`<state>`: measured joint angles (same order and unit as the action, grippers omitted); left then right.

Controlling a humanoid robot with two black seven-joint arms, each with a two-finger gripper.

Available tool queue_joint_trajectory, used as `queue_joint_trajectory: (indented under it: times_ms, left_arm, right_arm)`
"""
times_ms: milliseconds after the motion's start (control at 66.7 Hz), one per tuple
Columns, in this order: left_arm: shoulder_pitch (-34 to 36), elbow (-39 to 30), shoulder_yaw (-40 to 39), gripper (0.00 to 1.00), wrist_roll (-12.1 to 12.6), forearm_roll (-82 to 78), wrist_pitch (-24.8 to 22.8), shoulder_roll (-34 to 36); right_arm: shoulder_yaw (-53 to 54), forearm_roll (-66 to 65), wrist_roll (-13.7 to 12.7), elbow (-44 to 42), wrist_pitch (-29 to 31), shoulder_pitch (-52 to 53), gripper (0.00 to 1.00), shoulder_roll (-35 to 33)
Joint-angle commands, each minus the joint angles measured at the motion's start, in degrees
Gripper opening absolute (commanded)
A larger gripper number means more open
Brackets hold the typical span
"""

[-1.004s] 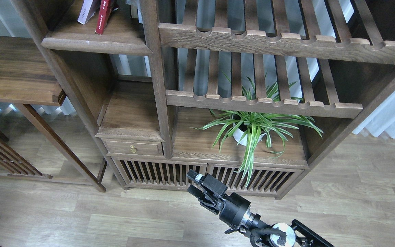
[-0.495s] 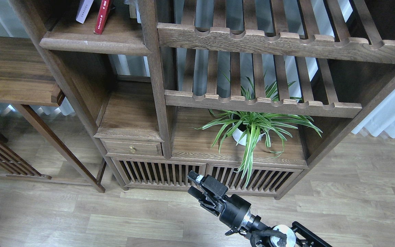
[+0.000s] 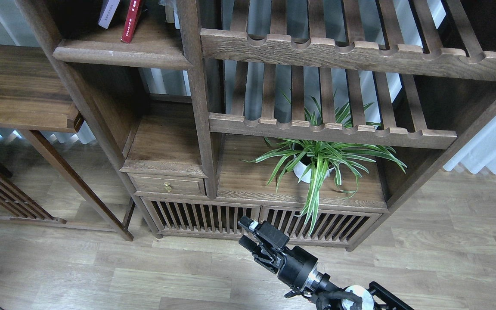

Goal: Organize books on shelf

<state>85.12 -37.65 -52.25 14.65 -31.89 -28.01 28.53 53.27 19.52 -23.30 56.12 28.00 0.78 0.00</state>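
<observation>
Two books stand leaning on the shelf (image 3: 123, 54) at the top left, cut off by the view's top edge: a white book (image 3: 109, 12) and, to its right, a dark red book (image 3: 131, 19). The yellow-green book is out of view. My right gripper (image 3: 246, 233) hangs low in front of the bookcase's slatted base, far below the shelf. Its two fingers stand apart with nothing between them. My left gripper is not in view.
A potted spider plant (image 3: 317, 161) sits on the lower board right of centre. Two slatted racks (image 3: 330, 131) with scalloped rails are above it. A small drawer with a brass knob (image 3: 167, 187) is below the left compartment. A side table (image 3: 20, 94) stands at the left.
The view has shifted very slightly. My right gripper stays in about the same place, still open.
</observation>
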Motion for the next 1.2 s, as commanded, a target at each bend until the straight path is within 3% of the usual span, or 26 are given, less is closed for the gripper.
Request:
queue_joint_trajectory:
  times_ms: [0,150,165,225,330,435,540,600,674,824,1049,1184]
  left_arm:
    - [1.98,0.03,-0.22,0.00,-0.76,-3.35,0.01,0.48]
    - [2.69,0.47,-0.31,0.00,-1.99,-4.85,0.01,0.21]
    - [2.86,1.17,0.13,0.00,-4.08,-5.11,0.01,0.13]
    - [2.77,1.52,0.22,0.00,-5.94,-5.73,0.01,-0.14]
    - [3.30,2.84,1.19,0.00,-12.71,-8.80,0.01,-1.28]
    - [4.18,5.56,4.17,0.00,-23.60,-12.05,0.01,-3.39]
    - [4.09,5.83,7.78,0.00,-29.32,-12.23,0.01,-3.83]
    - [3.57,5.83,8.75,0.00,-31.26,-12.23,0.01,-4.35]
    - [1.99,5.83,9.01,0.00,-33.02,-12.32,0.01,-4.97]
    - [-1.09,5.83,9.36,0.00,-33.28,-12.41,0.01,-4.89]
    - [-2.15,7.76,9.45,0.00,-35.66,-14.52,0.01,-4.44]
    - [-2.67,9.52,9.98,0.00,-38.29,-14.52,0.01,-4.88]
  right_arm:
    - [-0.01,-0.01,0.01,0.13,0.00,-0.07,0.99,0.00]
    - [-0.01,-0.01,0.01,0.21,0.00,-0.07,0.99,0.00]
    - [-0.09,-0.01,0.01,0.21,0.00,-0.07,0.99,0.00]
    - [-0.09,-0.01,0.01,0.21,0.00,-0.07,0.99,0.00]
    - [-0.01,-0.01,0.09,0.21,0.00,-0.07,0.99,0.00]
    - [0.08,-0.01,0.09,0.21,0.00,-0.07,0.99,0.00]
    - [0.08,0.08,0.09,0.21,0.00,-0.07,0.99,0.00]
    - [0.08,0.08,0.09,0.21,0.00,-0.07,0.99,0.00]
    - [0.08,0.08,0.09,0.21,0.00,-0.07,0.99,0.00]
    - [0.08,0.17,0.09,0.30,0.00,-0.07,0.99,0.00]
    - [-0.01,0.26,0.09,0.21,0.00,-0.07,0.99,0.00]
    - [0.08,0.70,0.09,0.21,0.00,0.01,0.99,0.00]
